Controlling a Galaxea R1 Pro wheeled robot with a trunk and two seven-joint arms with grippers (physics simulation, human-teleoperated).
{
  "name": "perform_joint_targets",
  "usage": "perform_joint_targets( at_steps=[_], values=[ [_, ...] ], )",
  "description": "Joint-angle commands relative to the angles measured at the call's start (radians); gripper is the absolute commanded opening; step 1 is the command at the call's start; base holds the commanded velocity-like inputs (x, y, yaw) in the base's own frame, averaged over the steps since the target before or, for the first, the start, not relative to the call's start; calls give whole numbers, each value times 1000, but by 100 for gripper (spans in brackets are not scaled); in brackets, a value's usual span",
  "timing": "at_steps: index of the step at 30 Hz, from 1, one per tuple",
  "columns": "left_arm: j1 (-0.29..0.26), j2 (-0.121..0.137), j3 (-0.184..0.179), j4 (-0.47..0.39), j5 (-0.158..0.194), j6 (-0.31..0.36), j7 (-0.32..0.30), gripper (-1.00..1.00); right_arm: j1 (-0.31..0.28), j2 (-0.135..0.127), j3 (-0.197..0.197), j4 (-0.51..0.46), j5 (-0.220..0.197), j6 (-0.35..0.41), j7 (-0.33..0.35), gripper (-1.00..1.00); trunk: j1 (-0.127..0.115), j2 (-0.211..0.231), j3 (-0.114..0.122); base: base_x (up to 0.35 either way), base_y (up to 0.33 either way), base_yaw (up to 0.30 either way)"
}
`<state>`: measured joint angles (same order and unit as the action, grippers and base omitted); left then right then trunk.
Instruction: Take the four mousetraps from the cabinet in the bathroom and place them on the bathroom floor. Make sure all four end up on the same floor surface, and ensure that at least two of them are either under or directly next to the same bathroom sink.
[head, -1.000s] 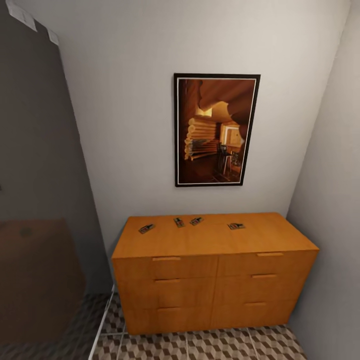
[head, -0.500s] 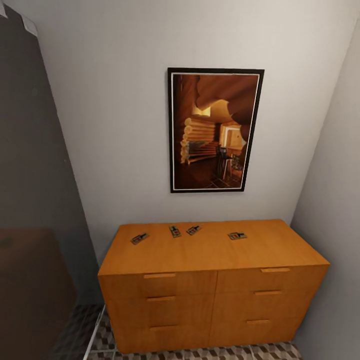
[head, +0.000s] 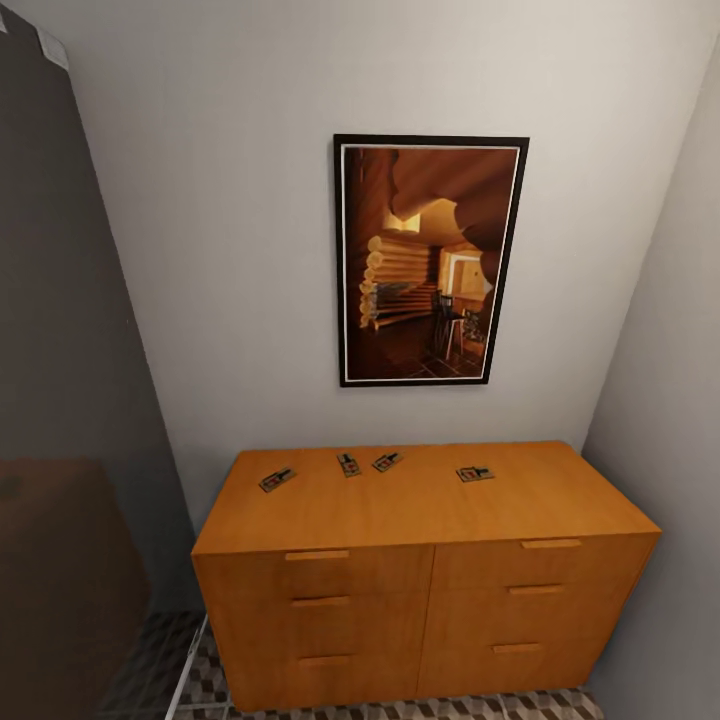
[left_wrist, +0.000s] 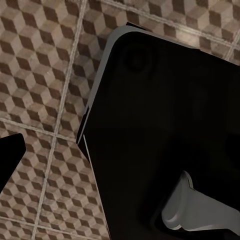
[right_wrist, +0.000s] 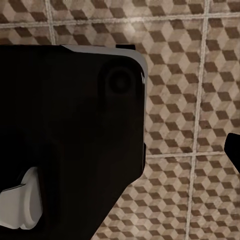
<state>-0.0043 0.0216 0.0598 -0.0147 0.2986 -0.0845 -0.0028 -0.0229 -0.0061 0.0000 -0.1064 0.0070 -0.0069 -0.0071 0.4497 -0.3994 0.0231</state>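
Several mousetraps lie flat in a loose row along the back of the cabinet's (head: 420, 515) top in the head view, from the leftmost mousetrap (head: 277, 479) to the rightmost mousetrap (head: 474, 473). The cabinet is orange-brown wood, its drawers shut. It stands against the white wall on the cube-patterned bathroom floor (head: 205, 680). In each wrist view a single dark fingertip (left_wrist: 10, 155) (right_wrist: 234, 147) juts in over the floor tiles (left_wrist: 45, 75) (right_wrist: 190, 65), holding nothing that I can see. The sink is out of view.
A framed picture (head: 430, 260) hangs above the cabinet. A dark grey panel (head: 70, 350) closes the left side and a white wall (head: 670, 420) the right, forming a narrow alcove. My black base (left_wrist: 165, 125) (right_wrist: 65, 130) covers much of both wrist views.
The head view has drawn closer to the cabinet and shifted, so the camera moved. The mousetraps lie where they were on the top.
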Motion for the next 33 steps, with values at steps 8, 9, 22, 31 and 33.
perform_joint_targets(
  at_steps=[8,9,22,31,33],
  values=[
    [0,0,8,1,0,-3,0,100,0,0,0,0,1,-1,-1,100,0,-1,0,1,0,0],
    [0,0,9,1,1,-3,0,100,0,0,0,0,0,-1,-1,100,0,-1,0,0,0,0],
    [0,0,9,1,3,-3,-3,100,0,-2,-1,-2,-1,-1,1,100,0,-1,0,0,0,0],
    [0,1,9,-125,3,15,-21,100,0,-2,3,-73,-1,1,14,100,0,-1,0,0,0,0],
    [0,1,9,-139,3,21,-21,100,0,-2,4,-88,-1,2,16,100,0,-1,0,0,0,0]
  ],
)
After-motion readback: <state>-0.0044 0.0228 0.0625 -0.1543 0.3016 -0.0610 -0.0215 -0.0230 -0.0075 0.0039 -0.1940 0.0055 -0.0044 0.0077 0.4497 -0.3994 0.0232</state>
